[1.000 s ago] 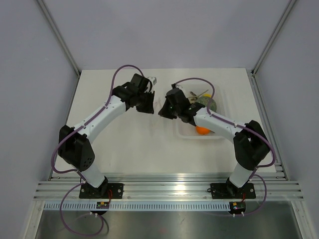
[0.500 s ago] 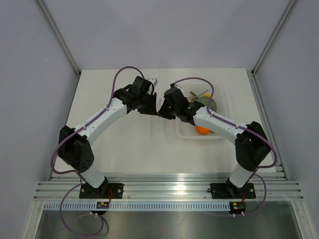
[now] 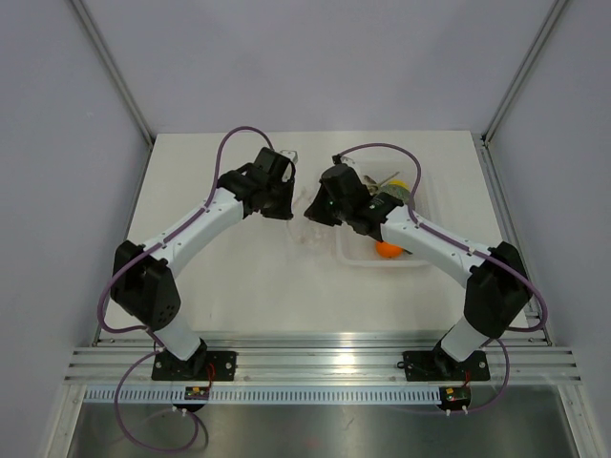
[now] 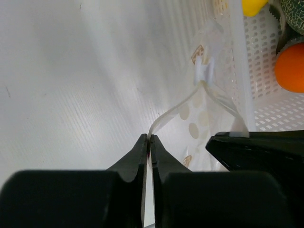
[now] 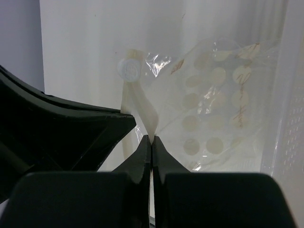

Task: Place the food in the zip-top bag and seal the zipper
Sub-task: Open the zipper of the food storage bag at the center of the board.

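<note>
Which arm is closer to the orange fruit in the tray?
Right. That arm reaches across the tray by the orange fruit, the right end effector shut on the zip-top bag just left of the tray. The left end effector grips the bag farther away.

Counter: flat white rectangular counter [image 3: 248,286], pale grey walls around it.
Tray: rigid clear rectangular plastic tray [image 3: 358,256] on the counter's right half.
Bag: small clear crinkly plastic zip-top bag [image 5: 213,118] with pale dots, just left of the tray; contact with the counter unclear.
</note>
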Robot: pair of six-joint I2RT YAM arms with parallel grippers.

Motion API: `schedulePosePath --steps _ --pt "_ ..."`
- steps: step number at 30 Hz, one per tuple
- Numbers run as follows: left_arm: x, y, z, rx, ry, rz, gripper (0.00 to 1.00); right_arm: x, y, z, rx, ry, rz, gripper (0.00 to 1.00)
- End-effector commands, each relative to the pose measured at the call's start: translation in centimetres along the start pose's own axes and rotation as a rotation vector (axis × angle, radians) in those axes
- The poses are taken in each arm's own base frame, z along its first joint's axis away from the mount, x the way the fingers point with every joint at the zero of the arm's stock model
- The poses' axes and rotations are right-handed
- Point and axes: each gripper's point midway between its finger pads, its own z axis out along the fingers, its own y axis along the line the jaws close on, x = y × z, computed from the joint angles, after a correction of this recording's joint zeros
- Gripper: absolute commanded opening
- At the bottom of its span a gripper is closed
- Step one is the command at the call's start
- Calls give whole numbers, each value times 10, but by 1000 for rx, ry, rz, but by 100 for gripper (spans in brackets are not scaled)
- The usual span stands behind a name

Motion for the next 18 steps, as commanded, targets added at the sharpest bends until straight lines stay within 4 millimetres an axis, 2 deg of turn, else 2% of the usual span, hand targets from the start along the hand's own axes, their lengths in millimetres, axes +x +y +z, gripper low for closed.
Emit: schedulePosePath --steps 1,2,3,5,6,9,11,15,18 --pt "-1 4 4 -27 -15 12 9 -11 11 -17 -34 -46 -5 0" --pt "-2 2 4 -13 -17 10 12 -8 13 -15 -43 -34 -6 0" --pt "-1 0 4 -4 -16 1 19 -7 14 -15 -48 -28 -2 0" --pt "-2 -9 3 51 -23 -7 21 -4 16 -12 -59 -14 4 0" --pt "1 -13 2 74 -17 -10 27 -3 16 -11 -58 -10 5 0" --pt "1 -19 1 108 -18 -19 28 -3 18 -8 -64 -6 9 0" --pt "2 -20 0 114 -17 -20 35 -2 19 -8 -67 -1 11 0" --pt "4 -25 -2 139 -13 -31 38 1 18 -4 -68 7 23 0" --pt "4 -26 -5 144 -20 -45 46 1 17 -3 -61 6 26 0"
